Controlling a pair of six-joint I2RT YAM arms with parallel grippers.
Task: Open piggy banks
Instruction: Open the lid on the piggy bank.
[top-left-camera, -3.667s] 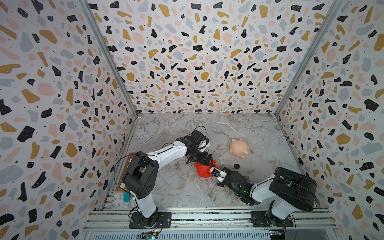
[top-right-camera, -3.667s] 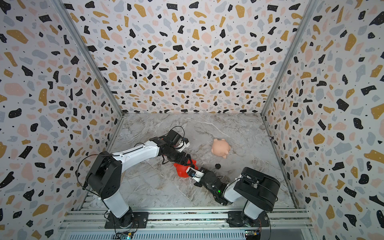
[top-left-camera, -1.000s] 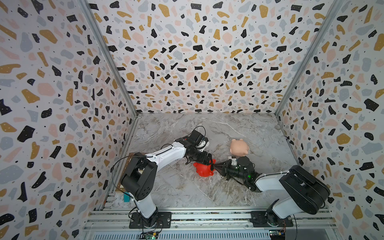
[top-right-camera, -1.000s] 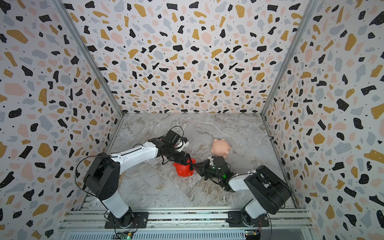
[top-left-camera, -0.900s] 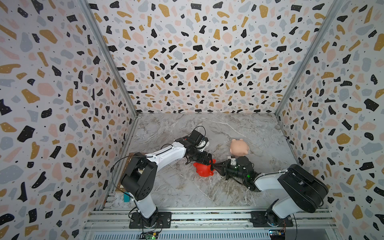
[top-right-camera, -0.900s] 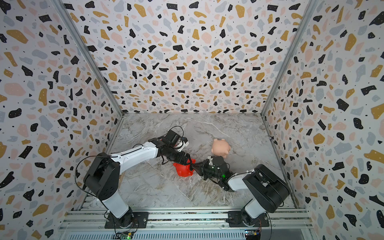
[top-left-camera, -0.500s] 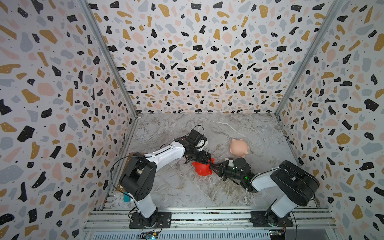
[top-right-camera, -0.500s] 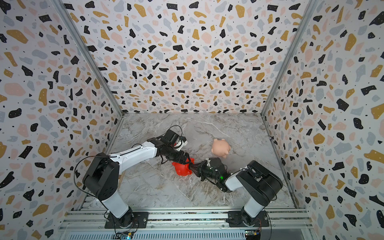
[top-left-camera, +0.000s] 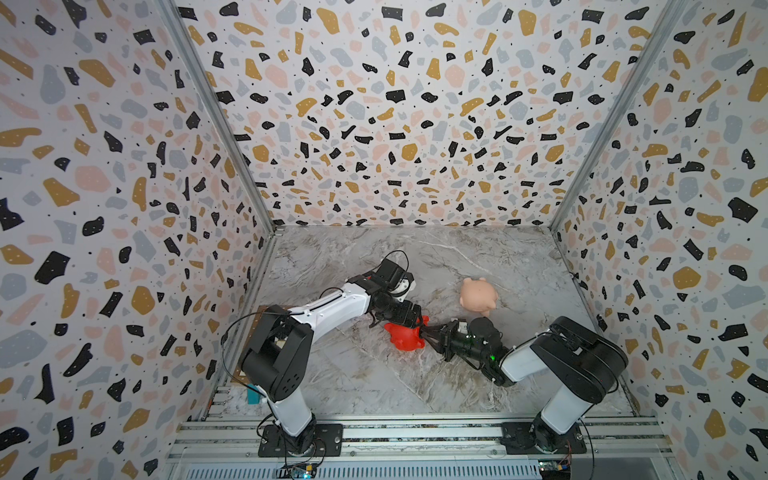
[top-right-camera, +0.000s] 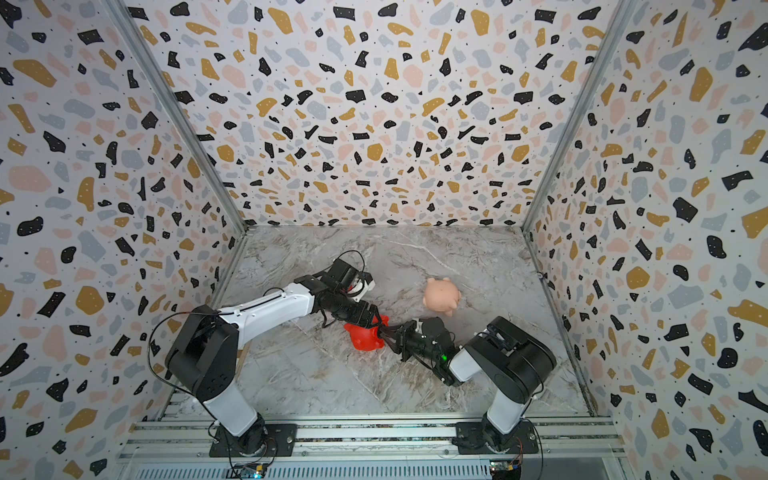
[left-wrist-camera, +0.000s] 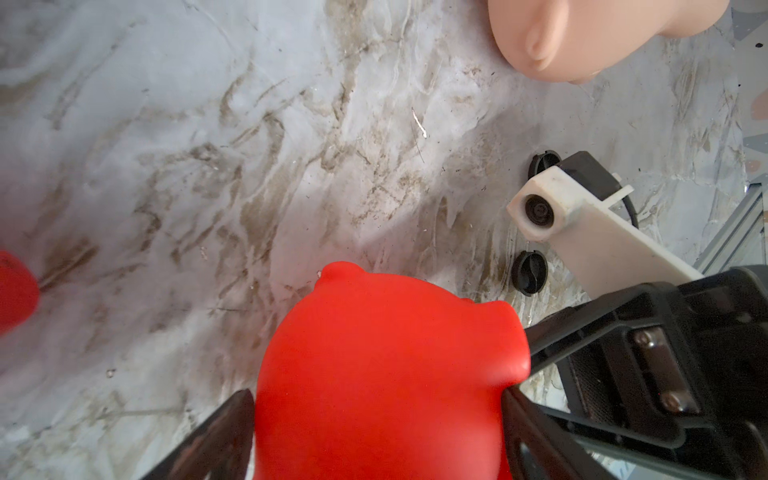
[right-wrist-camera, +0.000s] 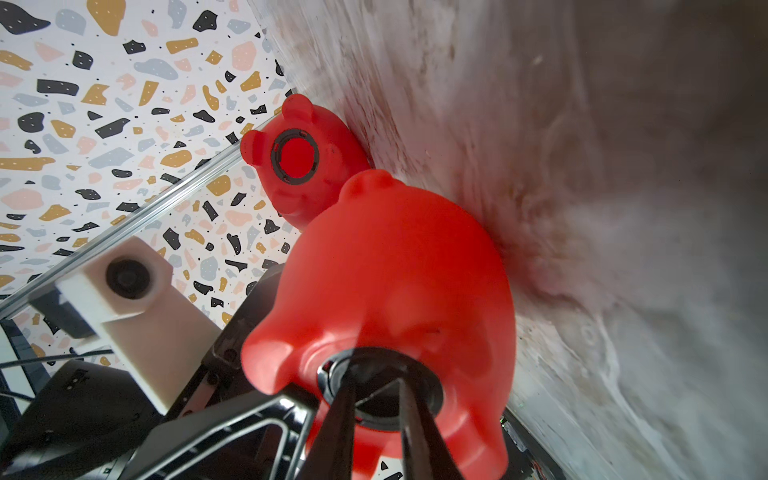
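We see left jaws clamped on flanks of red piggy bank (right-wrist-camera: 395, 270), mid-counter (top-left-camera: 374, 382), belly toward right arm. Right jaws narrowly parted, tips at black plug (right-wrist-camera: 376, 405) in belly; we cannot tell if they pinch it. Our advice: left holds firm, right grips plug squarely, twists, pulls straight out.

We count three pigs: held one, second red piggy bank (right-wrist-camera: 328, 195) nearby with belly hole open, peach piggy bank (top-left-camera: 478, 296) apart. Two loose plugs (left-wrist-camera: 530, 272) on counter.

Two small black round plugs (left-wrist-camera: 529, 273) lie close together on the grey marble-patterned surface (top-left-camera: 353, 382) — what may be a small teal block (top-left-camera: 253, 395) at its front-left corner.
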